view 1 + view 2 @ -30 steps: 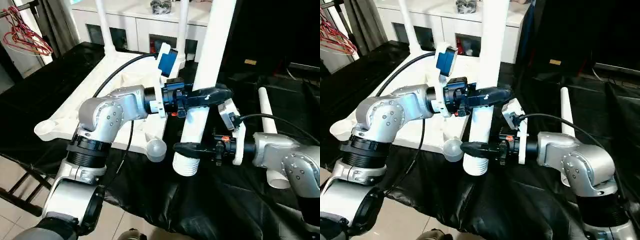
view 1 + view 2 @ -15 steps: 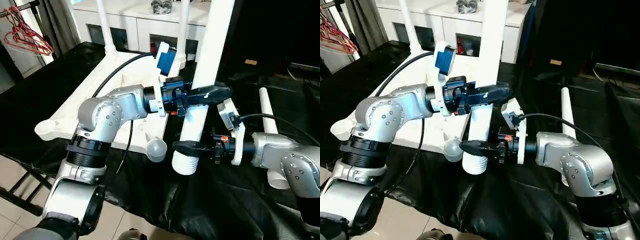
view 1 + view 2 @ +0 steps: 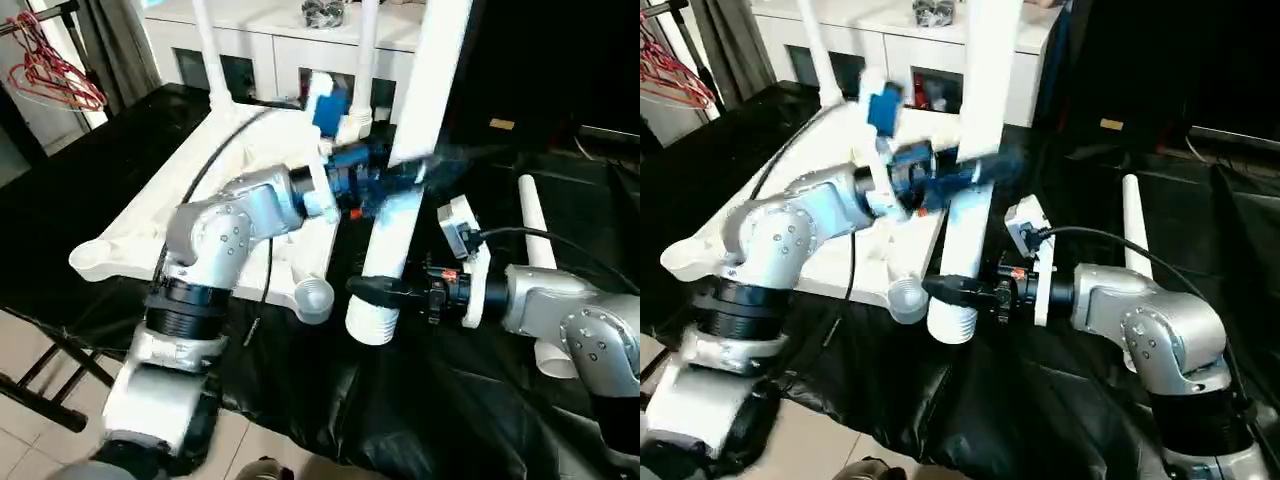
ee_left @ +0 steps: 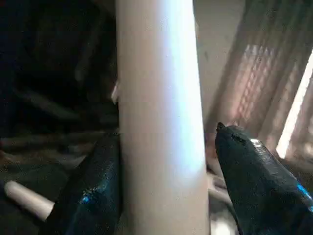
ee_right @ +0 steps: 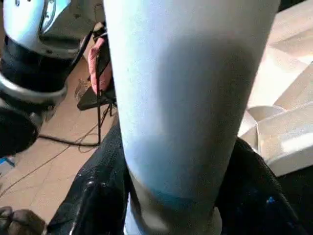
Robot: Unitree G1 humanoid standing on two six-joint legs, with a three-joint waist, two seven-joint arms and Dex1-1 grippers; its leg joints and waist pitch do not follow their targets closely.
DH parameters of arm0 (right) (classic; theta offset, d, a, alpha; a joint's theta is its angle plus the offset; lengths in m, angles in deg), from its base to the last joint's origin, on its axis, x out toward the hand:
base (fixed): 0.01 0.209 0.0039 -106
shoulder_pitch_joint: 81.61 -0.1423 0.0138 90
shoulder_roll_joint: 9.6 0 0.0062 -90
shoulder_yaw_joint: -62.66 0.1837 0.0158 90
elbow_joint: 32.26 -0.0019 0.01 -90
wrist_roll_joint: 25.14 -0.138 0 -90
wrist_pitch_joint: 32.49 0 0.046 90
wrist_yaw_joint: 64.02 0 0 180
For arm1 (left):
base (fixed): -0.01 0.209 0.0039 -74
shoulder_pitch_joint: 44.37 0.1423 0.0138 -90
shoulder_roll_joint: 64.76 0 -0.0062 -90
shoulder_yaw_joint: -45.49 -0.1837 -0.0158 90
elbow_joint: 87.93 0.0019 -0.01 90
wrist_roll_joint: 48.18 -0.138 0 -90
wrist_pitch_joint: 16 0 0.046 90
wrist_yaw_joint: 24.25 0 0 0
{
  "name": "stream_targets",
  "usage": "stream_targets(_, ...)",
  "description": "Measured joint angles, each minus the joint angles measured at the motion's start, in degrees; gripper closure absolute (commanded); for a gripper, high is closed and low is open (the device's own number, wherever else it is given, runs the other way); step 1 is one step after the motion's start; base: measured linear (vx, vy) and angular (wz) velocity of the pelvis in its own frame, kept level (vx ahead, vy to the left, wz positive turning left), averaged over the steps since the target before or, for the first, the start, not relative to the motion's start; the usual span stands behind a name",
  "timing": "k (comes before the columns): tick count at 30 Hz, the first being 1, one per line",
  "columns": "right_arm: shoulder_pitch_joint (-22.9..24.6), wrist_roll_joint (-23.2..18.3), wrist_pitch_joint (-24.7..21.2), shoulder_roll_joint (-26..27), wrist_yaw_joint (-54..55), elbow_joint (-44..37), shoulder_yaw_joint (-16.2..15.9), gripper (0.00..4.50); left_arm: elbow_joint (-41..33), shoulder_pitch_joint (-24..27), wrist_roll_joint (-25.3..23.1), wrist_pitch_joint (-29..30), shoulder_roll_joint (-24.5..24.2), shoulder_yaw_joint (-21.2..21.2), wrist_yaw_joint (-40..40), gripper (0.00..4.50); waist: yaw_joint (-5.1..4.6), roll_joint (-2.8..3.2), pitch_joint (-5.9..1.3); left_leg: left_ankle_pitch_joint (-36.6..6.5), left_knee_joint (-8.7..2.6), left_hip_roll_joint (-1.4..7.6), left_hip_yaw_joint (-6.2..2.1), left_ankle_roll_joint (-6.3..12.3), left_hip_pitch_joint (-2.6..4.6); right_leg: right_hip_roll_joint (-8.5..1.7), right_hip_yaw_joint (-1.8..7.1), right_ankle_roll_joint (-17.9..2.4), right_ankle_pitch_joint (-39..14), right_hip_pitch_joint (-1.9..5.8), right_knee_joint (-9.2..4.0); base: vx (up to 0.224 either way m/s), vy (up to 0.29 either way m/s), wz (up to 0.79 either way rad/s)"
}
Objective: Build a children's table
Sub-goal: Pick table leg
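Table top (image 3: 150,215) lies upside down on the black-covered desk (image 3: 450,400), two legs (image 3: 207,45) standing in its far sockets. Both forearms reach inward toward a near-upright leg (image 3: 400,200), threaded end low by the near corner socket (image 3: 315,295). Left tool (image 4: 161,161): spread, one finger (image 4: 95,191) touching the leg, the other (image 4: 254,176) apart from it. Right tool (image 5: 171,196): pinching the leg low down. A spare leg (image 3: 530,230) lies on the desk beside the right arm.

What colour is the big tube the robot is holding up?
White. The table leg shows best in the left eye view, with the right gripper shut around it near its ridged bottom end.
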Motion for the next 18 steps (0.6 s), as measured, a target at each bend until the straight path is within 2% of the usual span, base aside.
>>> stream_targets(2, 0.6, 0.4, 1.3, 2.0, 1.9, 0.1, 1.4, 2.57, -0.3, -0.5, 0.6, -2.5, 1.8, 2.9, 3.2, 1.45, 0.01, 0.03, -0.01, 0.0, 0.0, 0.0, 0.0, 0.0, 0.0, -0.01, -0.02, 0.0, 0.0, 0.0, 0.0, 0.0, 0.0, 0.0)
stream_targets(5, 1.4, 1.2, 4.0, 4.6, 5.5, 0.5, 3.9, 2.57, -1.3, -1.4, 0.7, -5.9, 1.9, 5.9, 7.0, 1.45, -0.05, 0.14, -0.07, 0.0, 0.0, 0.01, 0.0, 0.0, -0.01, -0.01, -0.04, 0.0, 0.0, 0.0, 0.0, 0.0, 0.0, 0.0)
stream_targets(8, 2.1, 2.2, 6.8, 5.7, 9.0, 0.5, 6.2, 2.57, -3.0, -1.7, -0.4, -6.6, -0.1, 8.1, 11.4, 1.45, -0.18, 0.34, -0.15, 0.0, -0.02, 0.01, 0.0, -0.01, 0.0, -0.01, -0.04, 0.0, 0.0, 0.0, 0.0, 0.0, 0.0, 0.0)
stream_targets(10, 3.1, 3.8, 8.2, 5.7, 10.9, -0.2, 6.3, 2.57, -4.9, -0.6, -2.6, -6.6, -1.6, 8.1, 13.4, 1.45, -0.2, 0.47, -0.2, 0.0, -0.06, 0.01, -0.01, -0.01, 0.0, -0.01, -0.05, 0.0, 0.0, 0.0, -0.05, 0.0, 0.0, 0.0)
stream_targets(13, 6.8, 10.6, 11.4, 4.2, 15.9, -1.6, 5.0, 2.57, -9.4, 6.5, -12.6, -8.0, -7.9, 4.2, 16.8, 1.45, -0.4, 1.0, -0.45, 0.0, -0.15, 0.0, -0.01, -0.02, 0.01, -0.01, -0.04, 0.1, 0.0, 0.0, -0.13, 0.0, 0.0, 0.0)
stream_targets(14, 8.5, 16.3, 14.5, 4.3, 20.6, -1.8, 3.6, 2.57, -11.3, 12.3, -18.8, -10.3, -9.9, 1.8, 19.1, 1.45, -0.63, 1.29, -0.63, 0.0, -0.24, 0.0, 0.0, -0.03, 0.03, -0.01, -0.03, 0.2, 0.0, 0.01, -0.23, 0.0, 0.0, 0.0)
stream_targets(17, 10.5, 24.3, 18.9, 8.0, 30.9, -0.4, 3.9, 2.57, -10.2, 23.2, -27.8, -14.8, -8.8, -0.9, 25.1, 1.45, -0.97, 1.42, -0.48, 0.1, -0.38, 0.0, 0.0, -0.19, -0.05, -0.01, -0.05, 0.5, 0.0, -0.15, -0.19, 0.0, 0.0, 0.0)
stream_targets(18, 10.5, 25.5, 19.2, 9.3, 33.5, 0.0, 4.1, 2.57, -10.1, 25.0, -29.3, -15.8, -8.0, -1.5, 27.0, 1.45, -1.08, 1.42, -0.48, 0.1, -0.38, 0.0, -0.01, -0.2, -0.03, -0.01, -0.06, 0.5, 0.0, -0.15, -0.18, 0.0, 0.0, 0.0)
